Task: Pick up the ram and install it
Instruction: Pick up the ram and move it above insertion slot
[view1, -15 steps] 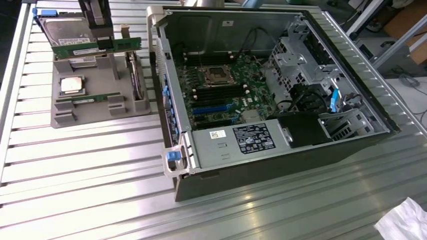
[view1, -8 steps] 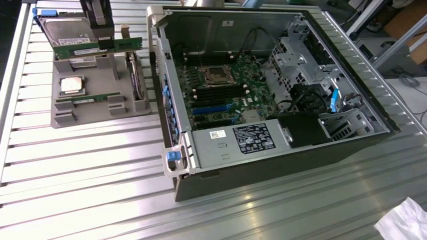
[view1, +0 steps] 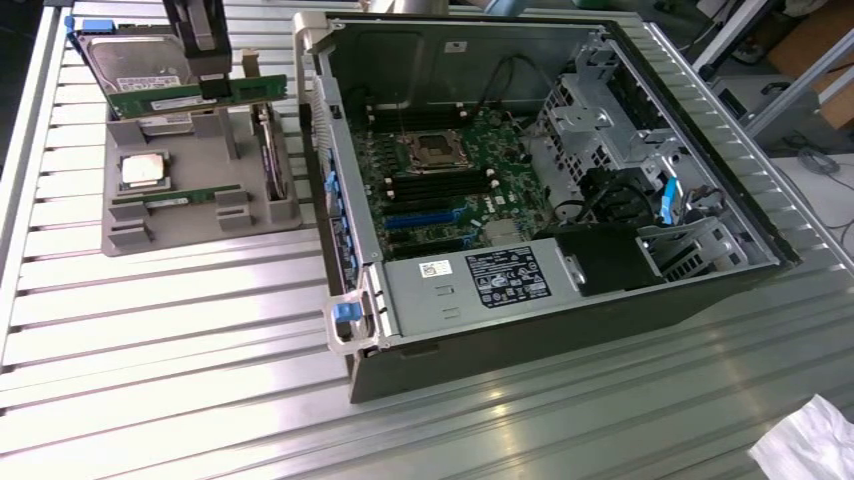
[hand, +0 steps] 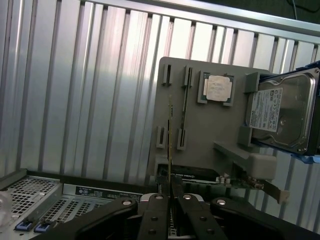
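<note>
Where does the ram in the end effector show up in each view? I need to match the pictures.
Exterior view: the held ram lies lengthwise at the upper left, under the end effector.
Wrist view: the held ram is edge-on, a thin line running out from between the end effector fingers.
Shared landmark: the square silver processor.

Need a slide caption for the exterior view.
Gripper clamps a green RAM stick over the gray parts tray, beside the open computer case; a second stick sits in the tray.
</note>
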